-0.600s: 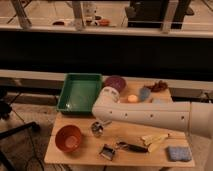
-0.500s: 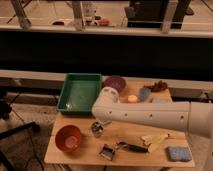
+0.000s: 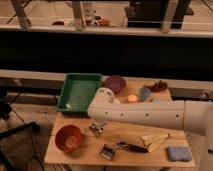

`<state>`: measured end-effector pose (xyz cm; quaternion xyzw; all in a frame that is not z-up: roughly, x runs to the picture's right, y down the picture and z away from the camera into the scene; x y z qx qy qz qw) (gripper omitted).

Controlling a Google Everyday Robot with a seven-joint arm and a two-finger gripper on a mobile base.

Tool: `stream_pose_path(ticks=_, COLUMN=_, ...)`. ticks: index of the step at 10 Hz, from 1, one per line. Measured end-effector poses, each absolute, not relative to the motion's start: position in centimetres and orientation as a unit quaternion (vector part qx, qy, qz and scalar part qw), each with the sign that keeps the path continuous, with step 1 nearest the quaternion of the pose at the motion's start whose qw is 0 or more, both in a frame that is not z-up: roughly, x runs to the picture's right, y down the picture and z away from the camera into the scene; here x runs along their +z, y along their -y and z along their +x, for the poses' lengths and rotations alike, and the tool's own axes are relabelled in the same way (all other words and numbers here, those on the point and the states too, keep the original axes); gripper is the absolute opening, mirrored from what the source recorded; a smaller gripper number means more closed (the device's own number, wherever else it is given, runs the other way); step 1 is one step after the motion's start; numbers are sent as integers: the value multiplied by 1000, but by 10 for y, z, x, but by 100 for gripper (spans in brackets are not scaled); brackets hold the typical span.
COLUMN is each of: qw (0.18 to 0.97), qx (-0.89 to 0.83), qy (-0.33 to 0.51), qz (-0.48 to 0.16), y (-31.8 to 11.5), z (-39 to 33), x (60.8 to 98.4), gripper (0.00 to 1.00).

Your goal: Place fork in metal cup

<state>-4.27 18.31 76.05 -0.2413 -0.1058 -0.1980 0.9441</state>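
Wooden table (image 3: 75, 156) in a dim room, with a dark railed wall behind it: that is your workspace. The white arm (image 3: 145, 115) reaches in from 3 o'clock. Its gripper (image 3: 96, 124) hangs just 9 o'clock of the table's middle. You cannot tell how far it is open or whether it holds anything.

A small silvery shape sits right at the gripper's tip, and it may be the gripper's own fingers. The metal cup is more likely the squarish metal piece near the front edge. Still, shape and gripper merge, so whether that shape is part of the gripper or the cup itself cannot be told, nor can whether cup and gripper touch.

The fork (image 3: 133, 147) looks to be the slim dark-handled utensil lying flat near the front edge, at 3 o'clock from the cup. Its pale working end points toward 9 o'clock, just beside that squarish metal piece (image 3: 106, 151). A banana (image 3: 154, 140) lies close at its 2 o'clock.

Expect the fork to be light, stiff and thin. It lies low on the wood, so you have little height to pinch. Take it across the dark handle near the middle, where it should balance and where the grip is probably less slick than bare metal. Keep off the end crowded by the metal piece.

The cup is likely light and easily tipped, and its mouth is narrow, so it will probably not tolerate a sideways knock. The orange bowl (image 3: 68, 138), at 8 o'clock, is not your target.
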Motion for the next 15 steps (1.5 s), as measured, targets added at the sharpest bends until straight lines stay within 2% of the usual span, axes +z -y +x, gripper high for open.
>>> stream_pose_path(ticks=15, qw=939, qx=-197, qy=105, qz=-261, y=-194, z=-29, x=776, gripper=0)
